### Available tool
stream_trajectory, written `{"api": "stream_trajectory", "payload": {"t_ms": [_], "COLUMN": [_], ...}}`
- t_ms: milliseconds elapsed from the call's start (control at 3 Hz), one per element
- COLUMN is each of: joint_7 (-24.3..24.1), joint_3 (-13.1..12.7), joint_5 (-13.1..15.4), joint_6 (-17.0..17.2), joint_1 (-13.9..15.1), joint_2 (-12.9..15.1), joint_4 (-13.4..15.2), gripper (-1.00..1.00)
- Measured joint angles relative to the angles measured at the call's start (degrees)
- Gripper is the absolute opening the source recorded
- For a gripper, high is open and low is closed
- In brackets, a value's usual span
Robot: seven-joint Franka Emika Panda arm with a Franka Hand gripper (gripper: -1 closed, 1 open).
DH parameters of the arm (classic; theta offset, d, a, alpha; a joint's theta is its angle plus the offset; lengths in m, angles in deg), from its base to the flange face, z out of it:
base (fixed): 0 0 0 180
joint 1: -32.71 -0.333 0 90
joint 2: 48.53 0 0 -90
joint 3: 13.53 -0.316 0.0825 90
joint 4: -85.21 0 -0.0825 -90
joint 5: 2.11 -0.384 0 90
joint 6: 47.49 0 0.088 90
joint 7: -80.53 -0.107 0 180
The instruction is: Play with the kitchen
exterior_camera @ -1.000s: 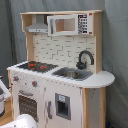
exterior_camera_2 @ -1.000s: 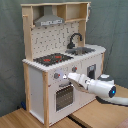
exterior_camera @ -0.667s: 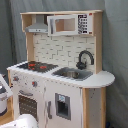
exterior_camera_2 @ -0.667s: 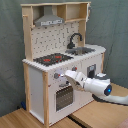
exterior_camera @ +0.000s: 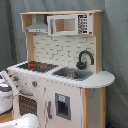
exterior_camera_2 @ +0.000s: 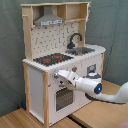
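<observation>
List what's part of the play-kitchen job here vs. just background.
Job:
- the kitchen, with its stovetop, sink, faucet, oven door and knobs
- the arm's tool, at the front panel by the knobs

Background:
- grey curtain
- wooden table under the kitchen

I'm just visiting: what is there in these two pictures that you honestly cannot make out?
- Gripper: in the second exterior view its tip lies against the kitchen front by the knobs; fingers too blurred to read.
- Arm: cut off by the first exterior view's left edge.
- Oven door interior: too dark to see in.
- Sink contents: too small.
</observation>
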Motion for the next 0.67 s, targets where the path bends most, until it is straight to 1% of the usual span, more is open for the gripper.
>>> {"api": "stream_trajectory", "payload": {"t_ms": [333, 667], "joint_7": [2.96, 2.95], "joint_3": [0.54, 0.54], "joint_5": [0.23, 0.23], "joint_6": [3.35, 3.44], "joint_1": [2.36, 2.35], "joint_2": [-0.19, -0.19], "joint_4": [-2.41, -2.41], "gripper": [1.00, -1.00]}}
